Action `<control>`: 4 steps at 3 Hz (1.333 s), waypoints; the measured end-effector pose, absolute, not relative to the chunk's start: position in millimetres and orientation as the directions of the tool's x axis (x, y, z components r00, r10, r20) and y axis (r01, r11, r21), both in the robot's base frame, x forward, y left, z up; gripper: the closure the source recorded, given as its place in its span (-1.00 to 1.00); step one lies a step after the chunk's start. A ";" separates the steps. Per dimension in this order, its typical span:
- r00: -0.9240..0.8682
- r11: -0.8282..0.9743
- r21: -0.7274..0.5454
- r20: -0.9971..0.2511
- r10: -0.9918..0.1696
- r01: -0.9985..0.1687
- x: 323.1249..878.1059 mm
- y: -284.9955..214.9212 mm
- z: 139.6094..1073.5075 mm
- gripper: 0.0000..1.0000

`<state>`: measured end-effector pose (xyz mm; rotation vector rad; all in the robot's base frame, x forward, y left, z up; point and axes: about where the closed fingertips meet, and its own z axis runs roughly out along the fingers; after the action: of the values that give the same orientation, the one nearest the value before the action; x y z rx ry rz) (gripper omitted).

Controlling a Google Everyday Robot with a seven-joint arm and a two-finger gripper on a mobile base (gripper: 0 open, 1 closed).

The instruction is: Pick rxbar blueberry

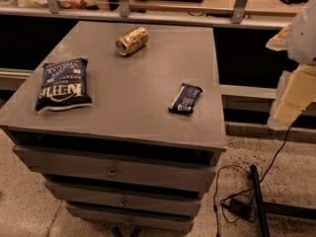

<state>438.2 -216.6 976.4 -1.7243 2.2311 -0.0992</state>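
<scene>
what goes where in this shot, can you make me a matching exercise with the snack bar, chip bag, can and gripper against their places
Things:
1. snack bar
2. chip bag
3. can
4. gripper

Places:
a. on its side at the back of the cabinet top
b. off the cabinet, at the picture's right edge
c. flat near the cabinet top's right edge
d. flat on the left of the cabinet top

Pairs: 1-c, 2-d, 3-a, 4-b
</scene>
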 end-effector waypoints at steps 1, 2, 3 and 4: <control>-0.218 0.265 -0.244 -0.203 -0.955 -0.933 440.5 -217.3 976.9 -1.00; -0.185 0.217 -0.214 -0.160 -0.970 -0.952 464.7 -223.4 978.9 -1.00; -0.022 0.043 -0.231 -0.089 -0.996 -0.972 530.7 -214.7 983.7 -1.00; 0.170 -0.155 -0.237 -0.046 -0.984 -0.959 563.9 -204.4 976.5 -1.00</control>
<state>563.9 -204.4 976.5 -2.2314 1.8894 -0.1748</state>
